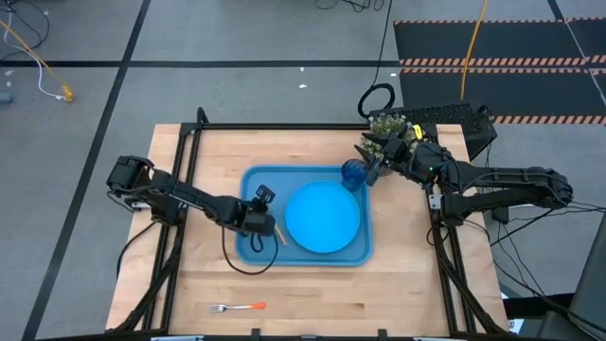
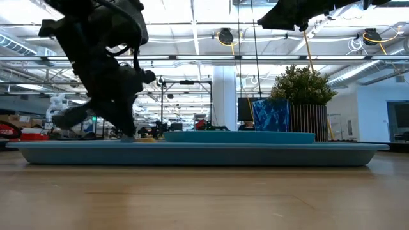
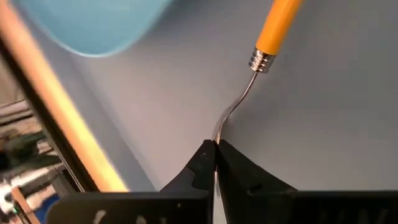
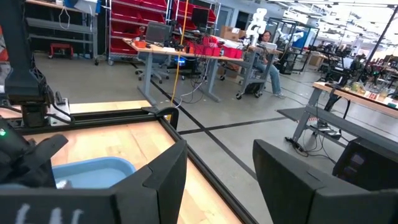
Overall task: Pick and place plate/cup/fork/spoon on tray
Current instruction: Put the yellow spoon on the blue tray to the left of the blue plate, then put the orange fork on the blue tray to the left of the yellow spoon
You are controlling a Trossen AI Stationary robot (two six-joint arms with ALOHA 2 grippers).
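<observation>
The light-blue tray (image 1: pixel 258 188) lies mid-table. The sky-blue plate (image 1: pixel 323 217) lies flat in it, and the dark-blue cup (image 1: pixel 353 174) stands upright at its far right corner, also showing in the low view (image 2: pixel 270 115). My left gripper (image 1: pixel 272 234) is low over the tray's left part, beside the plate, shut on the orange-handled spoon (image 3: pixel 277 28). The fork (image 1: pixel 237 308) lies flat on the table near the front edge. My right gripper (image 4: pixel 217 180) is open and empty, raised above the table just beyond the cup, next to the potted plant. My left gripper pinches the spoon's metal end (image 3: pixel 219 132) between its two fingers; the fingers hide the bowl. The thin metal neck curves out from the fingertips, and the orange handle (image 3: pixel 278 25) points away from them over the tray floor. Whether the handle touches the tray, I cannot tell.
A potted green plant (image 1: pixel 393 128) stands at the table's far right, close to my right gripper and the cup. Black frame rails run along the table's left, far and right edges. Bare wood lies in front of the tray around the fork.
</observation>
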